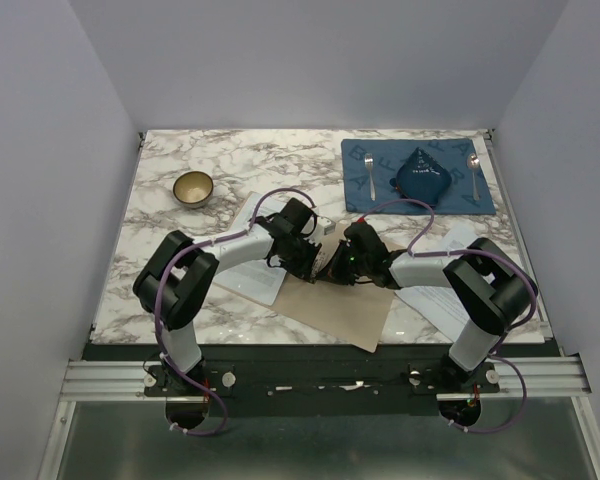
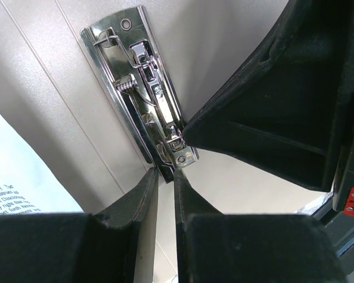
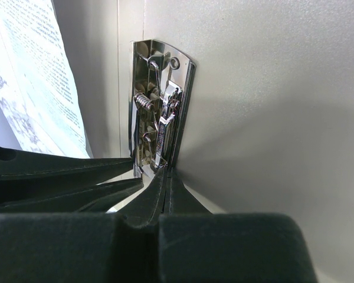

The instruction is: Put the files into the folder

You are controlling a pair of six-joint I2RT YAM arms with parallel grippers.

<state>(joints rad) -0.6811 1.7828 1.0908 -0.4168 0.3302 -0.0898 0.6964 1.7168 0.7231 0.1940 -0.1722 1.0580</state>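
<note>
1. The files (image 1: 255,282) lie flat on the tabletop (image 1: 160,225), not yet inside the folder (image 1: 345,312); one printed sheet lies just left of the left fingers (image 2: 166,175)
2. The folder lies open beneath both pairs of fingers, with its metal clip (image 2: 138,88) right at their tips
3. The left fingers stand nearly closed at the clip's near end, with a thin gap showing; I cannot tell whether they pinch its lever
4. The right fingers (image 3: 165,177) are pressed fully together, their tips touching that same end of the clip
5. The step in hand looks like opening the clip; the next move calls for raising the lever, holding it up, then sliding a sheet beneath
6. A bowl (image 1: 193,187) and a blue placemat (image 1: 380,170) lie well beyond the fingers
</note>
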